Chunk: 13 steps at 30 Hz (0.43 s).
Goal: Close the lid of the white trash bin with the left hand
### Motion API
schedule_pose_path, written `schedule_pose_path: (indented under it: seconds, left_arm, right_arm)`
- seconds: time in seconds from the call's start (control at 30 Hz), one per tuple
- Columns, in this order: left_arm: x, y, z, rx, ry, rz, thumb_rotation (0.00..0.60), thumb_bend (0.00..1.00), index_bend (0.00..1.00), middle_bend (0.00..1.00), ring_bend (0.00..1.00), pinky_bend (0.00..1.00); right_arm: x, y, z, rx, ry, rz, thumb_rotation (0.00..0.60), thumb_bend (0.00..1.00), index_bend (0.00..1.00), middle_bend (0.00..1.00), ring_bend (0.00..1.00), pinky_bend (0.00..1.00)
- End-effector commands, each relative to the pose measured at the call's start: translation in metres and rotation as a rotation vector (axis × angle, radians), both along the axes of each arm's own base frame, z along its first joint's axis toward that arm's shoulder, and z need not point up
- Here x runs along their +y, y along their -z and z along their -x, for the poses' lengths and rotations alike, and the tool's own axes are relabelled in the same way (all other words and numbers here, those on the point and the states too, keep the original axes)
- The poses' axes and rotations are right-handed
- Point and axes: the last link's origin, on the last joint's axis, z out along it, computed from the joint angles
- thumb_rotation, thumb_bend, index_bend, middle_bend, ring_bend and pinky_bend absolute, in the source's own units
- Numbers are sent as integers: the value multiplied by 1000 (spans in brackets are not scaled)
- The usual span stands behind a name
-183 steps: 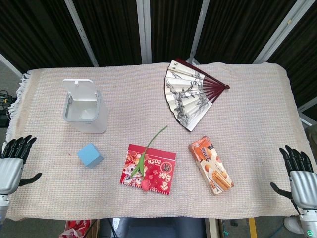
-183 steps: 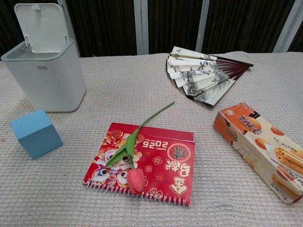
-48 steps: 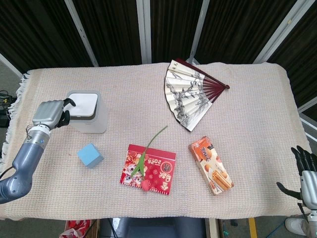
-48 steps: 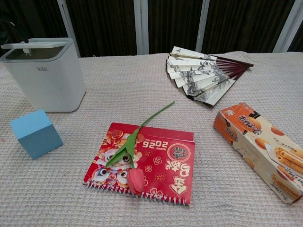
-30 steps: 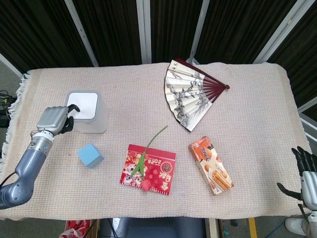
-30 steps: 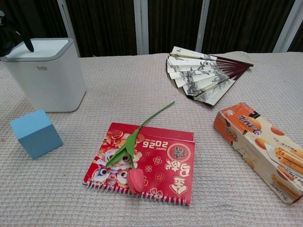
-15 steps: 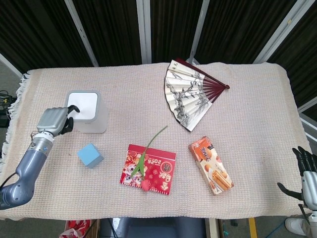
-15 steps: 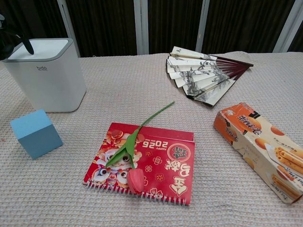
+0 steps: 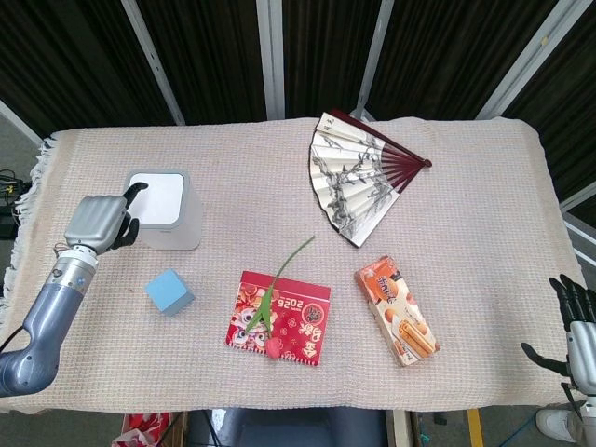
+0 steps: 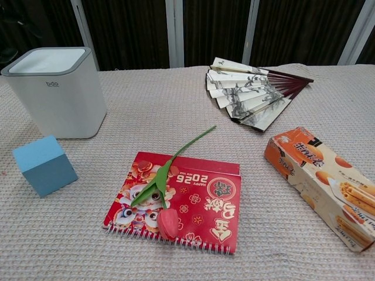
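Observation:
The white trash bin (image 9: pixel 177 223) stands at the left of the table, its lid (image 9: pixel 156 198) lying flat in the rim. The chest view shows the bin (image 10: pixel 58 99) with the lid (image 10: pixel 49 60) level and no hand on it. My left hand (image 9: pixel 98 223) hovers just left of the bin with its fingers curled in and nothing held; one dark fingertip points at the lid's far-left corner. My right hand (image 9: pixel 575 326) sits at the table's right front edge, fingers spread and empty.
A blue cube (image 9: pixel 169 291) lies in front of the bin. A red notebook (image 9: pixel 291 321) with a tulip (image 9: pixel 271 345) on it sits at centre front, a biscuit box (image 9: pixel 398 310) to its right, and a paper fan (image 9: pixel 354 172) at the back.
The lid has gone from upright to flat on the bin. My left hand came off the lid's corner, moved slightly left and left the chest view. The right hand stays put.

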Motion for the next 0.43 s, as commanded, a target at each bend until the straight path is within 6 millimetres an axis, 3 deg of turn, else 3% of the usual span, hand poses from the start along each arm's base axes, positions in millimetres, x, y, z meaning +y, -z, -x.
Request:
schedule_pose_path:
  seconds: [0.03,0.13,0.17,0.27,0.43]
  left_arm:
    - [-17,-15,-3,-7,77,-69,600,407,22,403,494,710]
    - [-41,-20,3,-40,116,-109,600,313,0,85,161,407]
    - [-50,-20,9,-49,123,-119,600,282,0,20,65,299]
    - [-77,-19,27,-59,137,-139,600,201,0,0,0,109]
    - [-123,-12,64,-57,120,-137,600,142,0,0,0,16]
  right_arm:
    - [0,0,0,0,-1,1,600,195,0,0,0,0]
    - [0,-1,0,14,-7,-2,600,195,0,0,0,0]
    - [1,-1,0,19,-8,-3,600,195,0,0,0,0]
    - [2,-1,0,29,-15,-5,600,194,0,0,0,0]
    - [3,-2,-1,72,-39,0,600,194,0,0,0,0]
